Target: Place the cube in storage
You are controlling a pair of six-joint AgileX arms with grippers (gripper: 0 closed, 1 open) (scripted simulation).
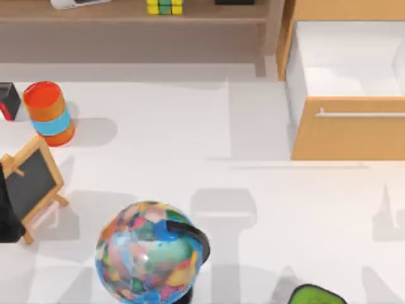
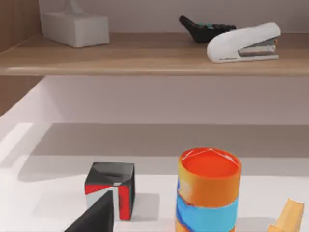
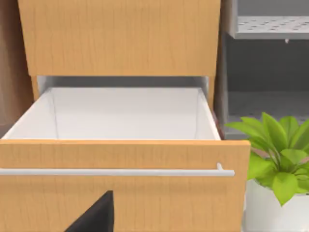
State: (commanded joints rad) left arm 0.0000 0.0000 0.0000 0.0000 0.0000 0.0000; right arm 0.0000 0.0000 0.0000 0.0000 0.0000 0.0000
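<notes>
We see the cube [image 1: 164, 7], yellow and green, sitting on the long wooden shelf [image 1: 126, 12] at the far side of the bench [image 1: 190, 139], well apart from the drawer [image 1: 348, 130], which stands pulled open at the far right with its white inside bare and its silver handle [image 3: 116, 172] across the front. On the left, an orange and blue can [image 1: 49, 113] stands near a small black-and-red box [image 2: 110, 188] and a little chalkboard easel [image 1: 30, 183]; a globe [image 1: 149, 252] sits at the near edge. A white stapler [image 2: 244, 43] rests on the shelf. A dark tip of each end effector pokes into its own wrist view, and we cannot tell how wide either one stands.
</notes>
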